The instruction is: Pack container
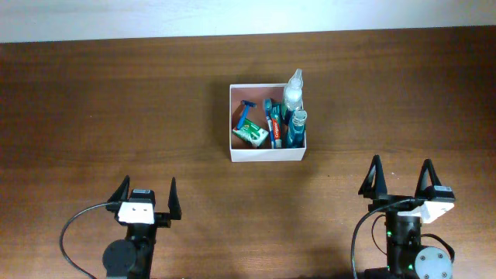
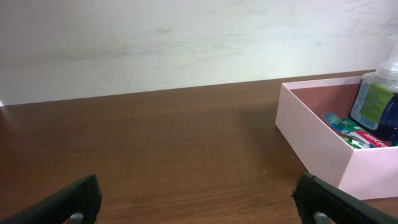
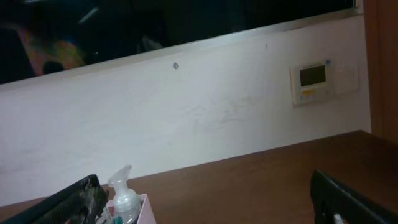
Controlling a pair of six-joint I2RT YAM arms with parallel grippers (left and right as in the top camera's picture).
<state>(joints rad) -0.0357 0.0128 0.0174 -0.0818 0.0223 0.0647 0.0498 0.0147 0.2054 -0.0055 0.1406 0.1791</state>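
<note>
The container (image 1: 267, 154) is a square white-walled box with a reddish-brown inside, at the table's middle. It holds a clear pump bottle (image 1: 293, 91), a blue bottle (image 1: 297, 128), a toothpaste tube (image 1: 276, 132), a blue razor (image 1: 246, 111) and a green packet (image 1: 249, 134). My left gripper (image 1: 146, 197) is open and empty near the front left. My right gripper (image 1: 401, 179) is open and empty near the front right. The left wrist view shows the container (image 2: 311, 140) at right. The right wrist view shows the pump bottle (image 3: 124, 196) at lower left.
The brown wooden table (image 1: 116, 116) spreads around the container. A white wall (image 2: 186, 43) runs behind the table's far edge. A wall thermostat (image 3: 314, 78) shows in the right wrist view.
</note>
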